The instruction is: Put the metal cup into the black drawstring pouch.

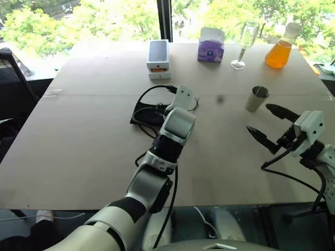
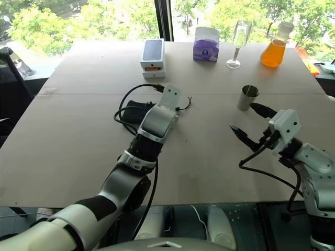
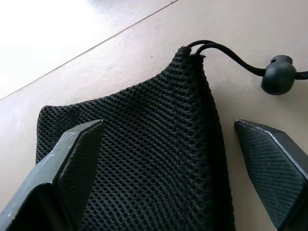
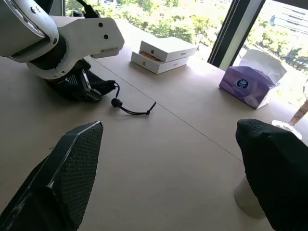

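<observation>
1. Left gripper (image 3: 168, 159) hangs spread wide over the black drawstring pouch (image 3: 144, 159), one finger (image 3: 72, 163) over the mesh fabric and the other off its edge above bare table (image 1: 78, 146); the fingers grasp nothing.
2. Mesh of the pouch lies flat between and under those fingers, its gathered mouth pointing away from the claw, with a thin black cord (image 3: 231, 55) running out to a round toggle (image 3: 278, 77) just beyond the far fingertip.
3. Seen from the head, the left wrist covers most of the pouch; a dark corner shows just to the claw's left.
4. Right gripper (image 1: 272, 125) is held above the table, well to the right of the left one, its two black fingers parted wide and empty.
5. Metal cup (image 1: 257, 98) stands upright on the table just ahead of the right claw, close to its upper fingertip but apart from it, and well to the right of the pouch.
6. Farther beyond the right claw stand a wine glass (image 1: 246, 44) and a flask of orange liquid (image 1: 280, 49).
7. Beyond the left claw lie a white phone box (image 1: 158, 58) and a purple tissue pack (image 1: 211, 45).
</observation>
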Motion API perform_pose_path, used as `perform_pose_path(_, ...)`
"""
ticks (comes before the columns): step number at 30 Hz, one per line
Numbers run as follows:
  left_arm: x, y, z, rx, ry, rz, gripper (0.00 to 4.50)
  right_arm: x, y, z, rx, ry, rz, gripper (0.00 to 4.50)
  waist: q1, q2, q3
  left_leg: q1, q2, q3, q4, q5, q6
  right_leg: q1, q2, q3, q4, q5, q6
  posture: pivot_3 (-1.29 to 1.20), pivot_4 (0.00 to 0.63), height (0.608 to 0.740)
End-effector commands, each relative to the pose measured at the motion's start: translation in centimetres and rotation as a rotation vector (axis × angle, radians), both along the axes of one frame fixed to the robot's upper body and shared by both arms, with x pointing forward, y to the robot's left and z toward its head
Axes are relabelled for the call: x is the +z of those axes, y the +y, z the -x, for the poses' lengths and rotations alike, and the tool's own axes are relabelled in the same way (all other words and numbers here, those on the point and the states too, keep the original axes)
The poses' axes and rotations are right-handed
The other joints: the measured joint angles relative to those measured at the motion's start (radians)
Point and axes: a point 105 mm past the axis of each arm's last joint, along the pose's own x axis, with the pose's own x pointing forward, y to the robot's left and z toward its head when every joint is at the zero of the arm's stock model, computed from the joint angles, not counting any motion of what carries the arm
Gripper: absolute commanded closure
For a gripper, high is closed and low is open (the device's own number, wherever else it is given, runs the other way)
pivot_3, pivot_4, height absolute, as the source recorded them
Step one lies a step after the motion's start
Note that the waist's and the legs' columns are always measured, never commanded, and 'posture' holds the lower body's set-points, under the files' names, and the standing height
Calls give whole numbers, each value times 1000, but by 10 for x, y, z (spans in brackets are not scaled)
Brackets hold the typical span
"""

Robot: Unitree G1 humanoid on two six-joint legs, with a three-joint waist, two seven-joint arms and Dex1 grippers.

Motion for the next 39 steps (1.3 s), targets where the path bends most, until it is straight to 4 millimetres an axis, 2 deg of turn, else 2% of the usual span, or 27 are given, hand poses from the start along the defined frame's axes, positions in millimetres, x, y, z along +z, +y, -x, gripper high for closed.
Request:
perform_pose_path(1,12,8,-3,27,-57,-30,31,9,1,4,-1,-47,5,0,0,0,0,0,0,0,0,0,0,0,0,0,0,0,0,0,150,740)
perform_pose_path(13,0,28,-1,106,-19,-71,31,4,0,5,-13,-49,1,0,1,0,0,0,0,0,0,0,0,0,0,0,0,0,0,0,150,740)
perform_pose_path(16,-8,33,0,123,5,-63,808,3,1,5,-15,-49,-1,0,-3,0,0,1,0,1,0,0,0,0,0,1,1,0,0,0,150,740)
perform_pose_path(18,-10,36,1,126,9,-64,1802,2,2,5,-14,-49,-3,0,-5,0,0,1,0,1,0,0,0,0,0,1,1,0,0,0,150,740)
perform_pose_path(20,-11,38,1,125,7,-65,2519,2,4,5,-14,-49,-4,0,-5,0,0,1,0,1,0,0,0,0,0,1,1,0,0,0,150,740)
perform_pose_path(21,-10,40,1,120,0,-68,3175,2,4,5,-15,-50,-6,0,-6,0,0,1,0,1,0,0,0,0,0,1,1,0,0,0,150,740)
perform_pose_path(24,-4,46,-2,-14,-73,-119,4295,2,5,4,-17,-48,-10,0,-13,0,0,1,0,1,0,0,0,0,0,1,1,0,0,0,150,740)
perform_pose_path(25,-2,46,-3,-109,-93,-150,4450,1,5,4,-17,-47,-11,0,-17,1,0,2,1,1,-1,1,-2,0,0,1,1,0,0,0,150,740)
perform_pose_path(28,-2,52,0,-325,-117,-194,4450,0,6,3,-15,-45,-12,0,-24,1,0,1,1,2,-2,3,-5,-3,0,3,3,0,0,0,150,740)
perform_pose_path(32,1,64,17,-631,-97,-280,4450,0,6,1,-15,-45,-15,0,-20,1,0,0,3,4,-2,3,-5,-3,-3,3,2,0,0,0,150,740)
perform_pose_path(37,19,73,40,-767,-119,-272,4450,-3,8,5,0,-29,-26,0,-3,1,0,-1,2,4,-1,0,0,-3,-5,2,2,0,-1,0,150,740)
perform_pose_path(39,17,77,50,-787,-89,-220,4450,-6,13,12,43,-15,-10,0,1,1,0,-1,2,4,-1,0,0,-3,-4,2,2,0,-1,0,150,740)
